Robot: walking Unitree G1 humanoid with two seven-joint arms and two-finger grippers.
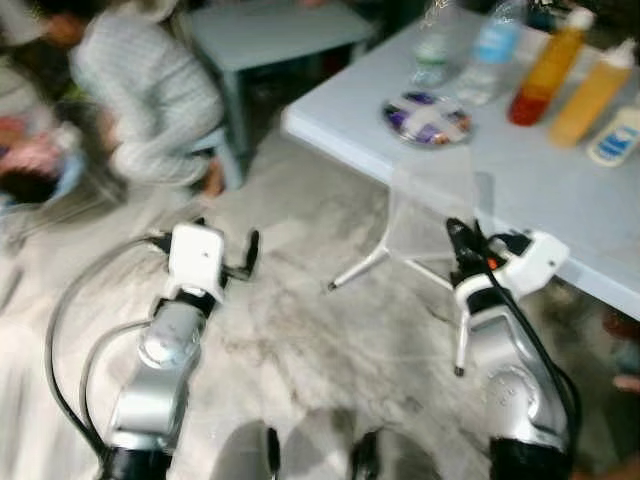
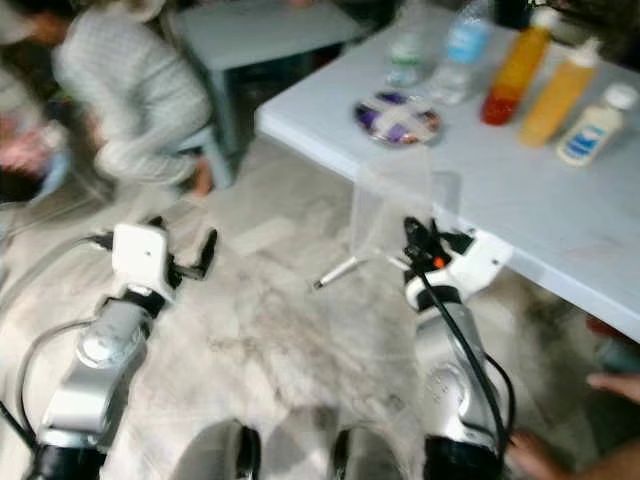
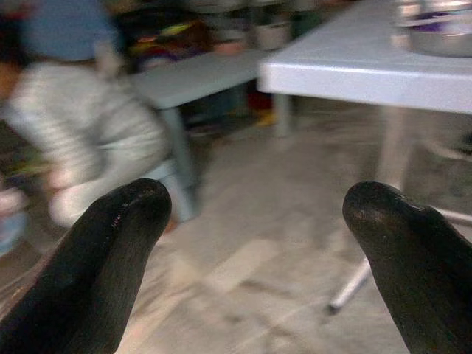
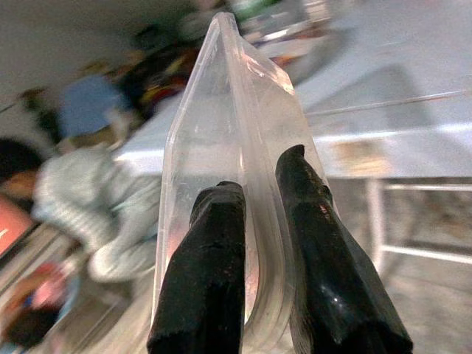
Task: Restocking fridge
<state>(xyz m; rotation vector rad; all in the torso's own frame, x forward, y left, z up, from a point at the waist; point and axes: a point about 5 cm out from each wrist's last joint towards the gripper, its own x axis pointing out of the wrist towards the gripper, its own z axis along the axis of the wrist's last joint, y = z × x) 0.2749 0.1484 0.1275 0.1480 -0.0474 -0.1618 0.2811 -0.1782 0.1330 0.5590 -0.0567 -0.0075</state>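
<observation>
**Clear box in the right tool, at the tabletop edge**

The clear box (image 1: 432, 212) stands upright, pinched by its wall in the right tool (image 4: 258, 221), just off the tabletop (image 1: 540, 190) edge, its long axis pointing up from the tool. Bottles (image 1: 548, 70) and a foil plate (image 1: 427, 118) sit further in on the tabletop. The left tool (image 3: 258, 243), spread wide and empty, hangs over the floor, well away from the tabletop. A person (image 1: 150, 95) crouches beyond.

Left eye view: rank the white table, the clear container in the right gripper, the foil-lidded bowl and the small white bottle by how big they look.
1. White table, largest.
2. Clear container, held by the right gripper; it is nearer the camera, so its rank is unsure.
3. Foil-lidded bowl.
4. Small white bottle, cut by the frame edge.
</observation>
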